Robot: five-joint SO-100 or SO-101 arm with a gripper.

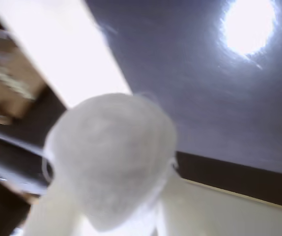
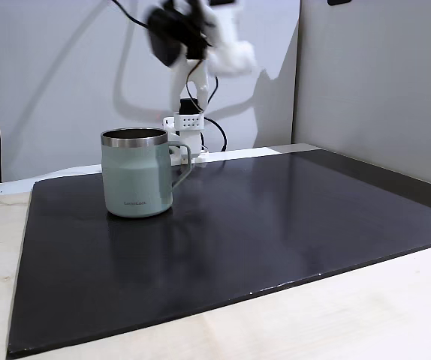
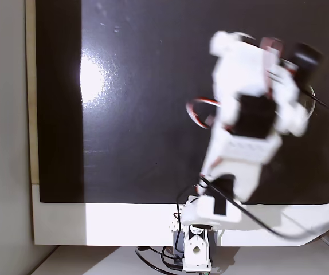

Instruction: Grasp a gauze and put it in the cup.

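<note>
The gauze (image 1: 114,157), a soft white roll, sits close to the lens in the wrist view, and my gripper (image 1: 114,201) is shut on it from below. In a fixed view the blurred gripper (image 2: 230,52) holds the gauze (image 2: 239,57) high in the air, up and to the right of the cup (image 2: 137,172). The cup, a sage-green mug with a steel rim, stands upright on the black mat with its handle to the right. From above, the blurred white arm (image 3: 247,114) reaches over the mat's right half, with the gauze (image 3: 224,43) at its far end.
A black mat (image 2: 275,232) covers most of the pale table (image 2: 351,322). The arm's base (image 3: 196,252) and its cables stand on a white strip at the mat's edge. Grey walls close in behind and at one side.
</note>
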